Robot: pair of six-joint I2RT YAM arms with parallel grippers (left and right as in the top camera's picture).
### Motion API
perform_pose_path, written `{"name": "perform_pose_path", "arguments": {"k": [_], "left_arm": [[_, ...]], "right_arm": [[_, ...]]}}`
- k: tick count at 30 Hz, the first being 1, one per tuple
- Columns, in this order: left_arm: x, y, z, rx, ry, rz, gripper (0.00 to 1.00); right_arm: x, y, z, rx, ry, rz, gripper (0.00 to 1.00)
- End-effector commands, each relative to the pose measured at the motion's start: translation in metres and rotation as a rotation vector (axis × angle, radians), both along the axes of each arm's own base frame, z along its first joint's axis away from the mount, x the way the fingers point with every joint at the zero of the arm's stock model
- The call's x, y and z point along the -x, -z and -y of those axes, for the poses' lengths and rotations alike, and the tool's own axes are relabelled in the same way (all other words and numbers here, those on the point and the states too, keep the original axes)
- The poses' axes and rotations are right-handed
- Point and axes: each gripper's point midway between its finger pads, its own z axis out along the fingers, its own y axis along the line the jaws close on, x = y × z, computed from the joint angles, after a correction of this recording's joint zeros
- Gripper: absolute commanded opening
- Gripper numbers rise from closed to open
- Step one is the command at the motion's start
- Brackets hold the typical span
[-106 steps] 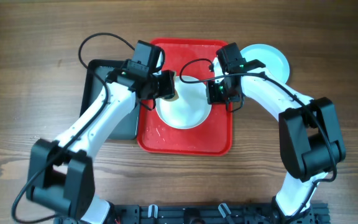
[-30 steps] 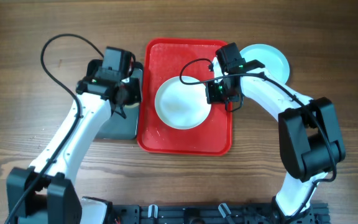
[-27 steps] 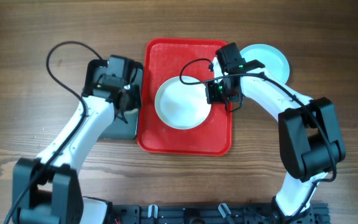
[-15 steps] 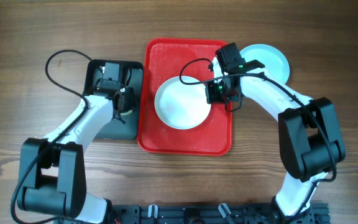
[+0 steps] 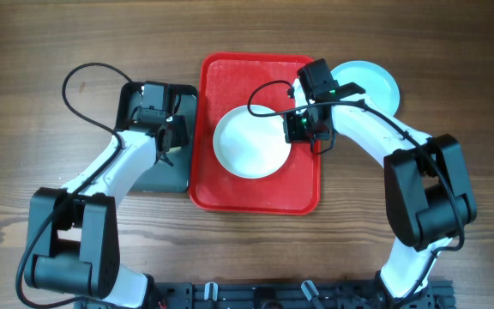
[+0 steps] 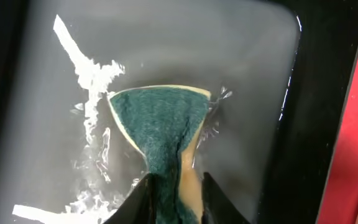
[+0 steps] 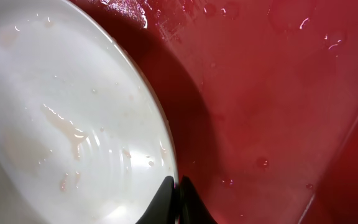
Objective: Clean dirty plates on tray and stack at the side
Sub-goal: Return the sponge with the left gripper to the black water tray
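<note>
Pinching the white plate [image 7: 61, 124] edge is the right gripper [image 7: 176, 199].

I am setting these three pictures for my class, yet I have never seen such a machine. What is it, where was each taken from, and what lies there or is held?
These are two white robot arms at a wooden table, each ending in a two-finger gripper. The wide picture comes from a camera above; the close-ups come from cameras on the wrists. The left gripper pinches a green sponge in a wet black tray. The right gripper is shut on the rim of a faintly smeared white plate on the red tray. A pale blue plate lies on the table beside that tray.
</note>
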Motion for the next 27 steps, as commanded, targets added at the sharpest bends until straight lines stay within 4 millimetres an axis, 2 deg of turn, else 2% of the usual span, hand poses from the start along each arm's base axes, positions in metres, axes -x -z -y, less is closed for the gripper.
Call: {"name": "perform_pose_path", "arguments": {"k": [1,2,3,6,8,11,12,27], "left_arm": [[0.0019,0.0054,-0.0090,-0.043,-0.009,-0.013,0.29],[0.0014,0.0049,-0.0109,-0.053,-0.014,-0.010,0.35],[0.0007,0.0043,-0.0117,-0.058,-0.016,-0.006,0.47],[-0.0027,0.0024,-0.0120,-0.059,-0.019,0.010,0.71],[-0.0038,0.0009,-0.0173,-0.088,-0.032,0.018,1.00],[-0.0028,0.0012,-0.0189,-0.097,-0.036,0.014,1.00],[-0.0029,0.0011,-0.0189,-0.097,-0.036,0.015,1.00],[-0.0029,0.0011,-0.0189,-0.097,-0.036,0.015,1.00]], "right_arm": [[0.0013,-0.0077,-0.0049,-0.019,-0.006,0.013,0.05],[0.0013,-0.0077,-0.0049,-0.019,-0.006,0.014,0.05],[0.0014,-0.0077,-0.0048,-0.019,-0.006,0.013,0.05],[0.0014,-0.0077,-0.0048,-0.019,-0.006,0.013,0.05],[0.0013,-0.0077,-0.0049,-0.019,-0.006,0.013,0.06],[0.0012,-0.0078,-0.0049,-0.019,-0.006,0.014,0.07],[0.0012,-0.0078,-0.0049,-0.019,-0.006,0.014,0.10],[0.0012,-0.0078,-0.0049,-0.019,-0.006,0.014,0.11]]}}
